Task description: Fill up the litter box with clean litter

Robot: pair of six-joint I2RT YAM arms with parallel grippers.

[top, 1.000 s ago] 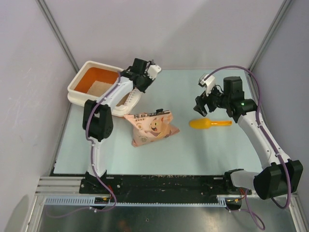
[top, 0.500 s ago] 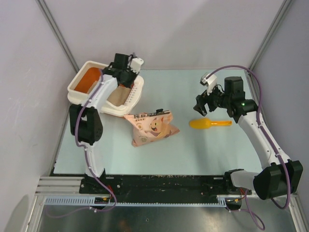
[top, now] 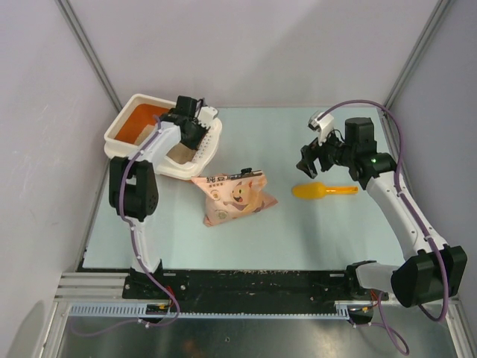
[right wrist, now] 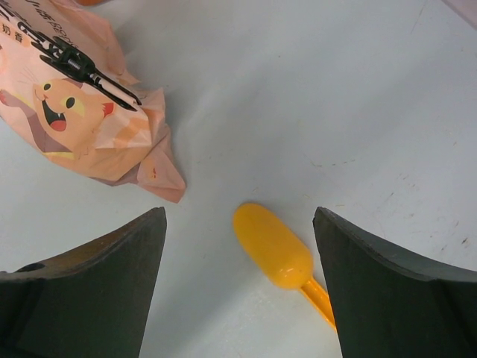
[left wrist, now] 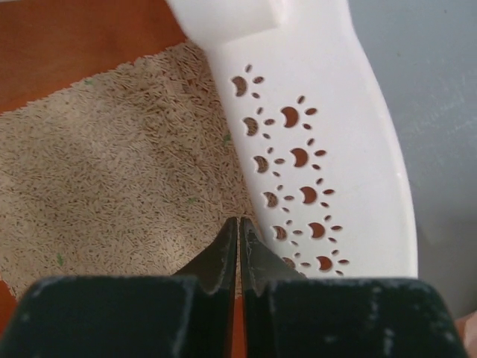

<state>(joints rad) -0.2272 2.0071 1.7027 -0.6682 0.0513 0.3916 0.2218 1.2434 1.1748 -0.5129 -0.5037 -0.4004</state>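
Note:
The cream-white litter box (top: 121, 151) stands at the table's far left, its orange inner wall showing. Pale beige clean litter (top: 181, 152) covers part of its floor, seen close in the left wrist view (left wrist: 112, 171) beside the slotted rim (left wrist: 335, 149). My left gripper (top: 189, 128) hangs over the box's right side, above the litter near the rim. Its jaws (left wrist: 239, 221) are shut with nothing between them. My right gripper (top: 310, 167) stands open over the orange scoop (right wrist: 272, 246), apart from it, its tips (right wrist: 238, 212) either side of the bowl.
A pink cartoon-printed bag (top: 235, 195) lies on the table in front of the box, its corner near the scoop (top: 320, 191) in the right wrist view (right wrist: 74, 112). Grey walls close in the table at the left, back and right.
My left arm has swung left from the box's right rim to a spot over the litter. The right arm has hardly moved.

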